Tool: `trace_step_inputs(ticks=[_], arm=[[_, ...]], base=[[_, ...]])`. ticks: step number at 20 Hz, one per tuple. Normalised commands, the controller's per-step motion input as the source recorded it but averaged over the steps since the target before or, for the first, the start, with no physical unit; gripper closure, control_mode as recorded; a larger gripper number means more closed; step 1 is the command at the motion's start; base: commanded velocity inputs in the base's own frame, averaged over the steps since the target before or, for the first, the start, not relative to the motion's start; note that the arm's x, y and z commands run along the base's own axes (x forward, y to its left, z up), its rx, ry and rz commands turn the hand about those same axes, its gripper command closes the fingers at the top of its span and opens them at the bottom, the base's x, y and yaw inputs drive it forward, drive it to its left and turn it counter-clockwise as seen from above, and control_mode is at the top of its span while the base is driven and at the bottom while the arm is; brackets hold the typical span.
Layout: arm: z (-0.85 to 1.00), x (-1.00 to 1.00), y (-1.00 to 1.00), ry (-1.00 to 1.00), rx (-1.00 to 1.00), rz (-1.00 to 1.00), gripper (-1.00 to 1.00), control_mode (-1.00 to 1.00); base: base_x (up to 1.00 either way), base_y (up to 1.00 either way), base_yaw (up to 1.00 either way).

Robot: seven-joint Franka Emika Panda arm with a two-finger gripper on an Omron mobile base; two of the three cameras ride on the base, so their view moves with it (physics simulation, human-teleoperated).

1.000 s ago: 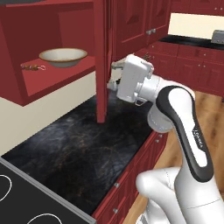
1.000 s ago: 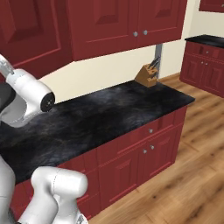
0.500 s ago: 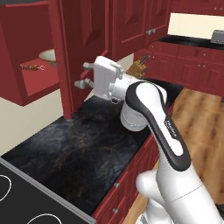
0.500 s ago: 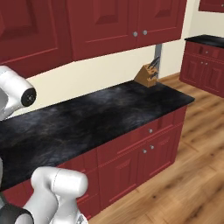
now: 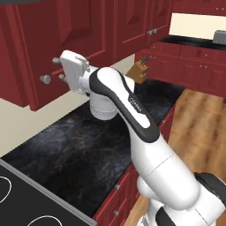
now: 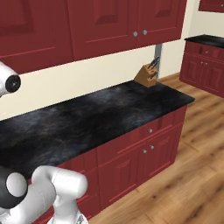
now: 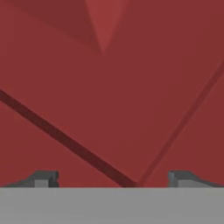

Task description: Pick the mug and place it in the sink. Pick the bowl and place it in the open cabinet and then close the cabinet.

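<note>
1. Against the tall dark red wooden cabinet (image 5: 53,48), its panelled door nearly shut, the gripper (image 5: 56,69) rests, fingers spread apart.
2. Below lies the black stone counter (image 5: 88,145).
3. A wooden knife block (image 6: 146,74) stands far along.

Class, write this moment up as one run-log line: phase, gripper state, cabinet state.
phase: closing cabinet | gripper: open, empty, fingers against cabinet door face | cabinet: door shut or nearly shut, bowl hidden | counter: knife block at far end

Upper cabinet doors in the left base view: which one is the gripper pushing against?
The leftmost door, the cabinet's own. The gripper sits at its lower edge beside a round silver knob; the doors further right stand untouched.
</note>
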Motion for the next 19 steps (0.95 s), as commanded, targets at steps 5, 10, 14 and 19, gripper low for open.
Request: trace_step_inputs(ticks=[5, 10, 14, 19], arm=[[0.02, 0.58, 0.95, 0.05, -0.04, -0.01, -1.00, -1.00], [0.00, 0.75, 1.00, 0.13, -0.03, -0.04, -1.00, -1.00], [0.00, 0.67, 1.00, 0.15, -0.01, -0.05, -1.00, -1.00], [0.00, 0.50, 0.68, 0.17, -0.01, -0.05, -1.00, -1.00]], base=[[0.00, 0.00, 0.00], [0.00, 0.00, 0.00], [0.00, 0.00, 0.00], [0.00, 0.00, 0.00]])
